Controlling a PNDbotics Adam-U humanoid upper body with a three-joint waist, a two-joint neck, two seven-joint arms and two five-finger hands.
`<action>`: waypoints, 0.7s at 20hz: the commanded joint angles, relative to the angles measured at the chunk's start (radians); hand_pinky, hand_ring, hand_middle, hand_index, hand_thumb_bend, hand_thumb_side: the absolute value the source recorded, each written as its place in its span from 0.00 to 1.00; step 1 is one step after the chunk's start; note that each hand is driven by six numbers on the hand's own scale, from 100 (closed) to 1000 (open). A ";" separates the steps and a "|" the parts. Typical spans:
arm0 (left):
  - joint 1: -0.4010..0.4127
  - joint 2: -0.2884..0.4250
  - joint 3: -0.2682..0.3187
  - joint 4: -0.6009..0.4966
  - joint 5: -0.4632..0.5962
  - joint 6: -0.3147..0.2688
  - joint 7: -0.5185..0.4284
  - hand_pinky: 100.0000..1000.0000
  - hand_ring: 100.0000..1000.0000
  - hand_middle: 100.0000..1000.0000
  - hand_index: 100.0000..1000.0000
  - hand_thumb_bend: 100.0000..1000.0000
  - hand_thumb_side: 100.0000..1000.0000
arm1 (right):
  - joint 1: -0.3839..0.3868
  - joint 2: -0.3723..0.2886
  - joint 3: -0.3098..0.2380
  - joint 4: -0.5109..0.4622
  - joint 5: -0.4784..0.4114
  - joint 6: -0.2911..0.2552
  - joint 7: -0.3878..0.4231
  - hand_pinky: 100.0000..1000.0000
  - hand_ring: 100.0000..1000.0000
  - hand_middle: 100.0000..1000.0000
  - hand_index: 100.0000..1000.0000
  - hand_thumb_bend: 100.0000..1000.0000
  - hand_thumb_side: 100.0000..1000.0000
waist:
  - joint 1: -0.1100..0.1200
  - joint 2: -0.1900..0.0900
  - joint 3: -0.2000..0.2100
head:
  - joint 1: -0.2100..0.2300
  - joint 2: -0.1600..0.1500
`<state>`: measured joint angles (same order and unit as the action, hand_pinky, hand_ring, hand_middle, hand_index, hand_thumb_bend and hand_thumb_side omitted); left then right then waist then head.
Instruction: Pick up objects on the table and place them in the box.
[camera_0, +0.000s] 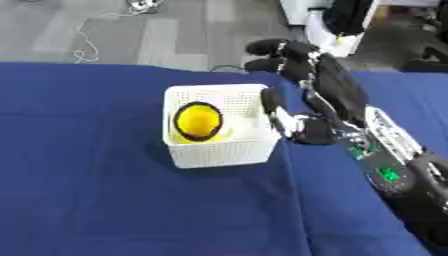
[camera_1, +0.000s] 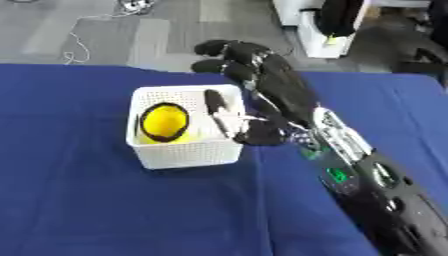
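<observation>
Yellow round object with a black band (camera_0: 199, 121) is sitting inside the white perforated plastic box (camera_0: 219, 154) on the blue-covered desk (camera_0: 105, 200). My right hand (camera_1: 262, 85), fingers spread and holding nothing (thumb hanging over the rim), should lift straight up so it won't snag the box.

Blue-covered table with one white box on it

The table (camera_0: 105, 200) is spread with a dark blue cloth that runs from the near edge up to the grey floor (camera_0: 131, 35) at the far side, with faint creases in it. Directly on the cloth stands a white perforated box (camera_0: 219, 150), just beside the robot's right hand (camera_1: 267, 87) on that hand's left, the thumb hanging at the box's right wall. The right forearm stretches over the cloth from the lower right. On the floor beyond lies a thin white cable (camera_0: 83, 42)
</observation>
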<state>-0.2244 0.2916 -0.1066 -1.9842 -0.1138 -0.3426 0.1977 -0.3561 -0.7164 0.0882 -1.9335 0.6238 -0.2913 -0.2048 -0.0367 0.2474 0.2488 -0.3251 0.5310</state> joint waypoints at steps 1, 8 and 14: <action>0.000 0.066 0.017 -0.016 -0.002 0.018 0.004 0.96 0.75 0.80 0.84 0.00 0.73 | 0.076 -0.044 -0.065 -0.061 -0.178 0.022 -0.041 0.52 0.68 0.78 0.79 0.00 1.00 | 0.005 -0.033 -0.019 | 0.035 0.003; -0.004 0.177 0.010 -0.016 -0.007 0.005 0.001 0.96 0.76 0.81 0.86 0.00 0.73 | 0.349 0.051 -0.157 -0.066 -0.470 -0.151 -0.269 0.49 0.64 0.78 0.83 0.00 1.00 | -0.003 -0.058 -0.103 | 0.088 -0.029; 0.008 0.184 -0.002 -0.016 -0.016 -0.048 -0.007 0.96 0.76 0.81 0.85 0.00 0.74 | 0.541 0.354 -0.200 -0.067 -0.417 -0.328 -0.388 0.47 0.61 0.76 0.82 0.01 1.00 | -0.013 -0.046 -0.151 | 0.091 -0.055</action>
<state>-0.2120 0.4602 -0.1103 -1.9843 -0.1266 -0.3786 0.1915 0.1808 -0.4046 -0.0964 -1.9829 0.1894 -0.5758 -0.5621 -0.0513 0.2113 0.0949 -0.2383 0.4916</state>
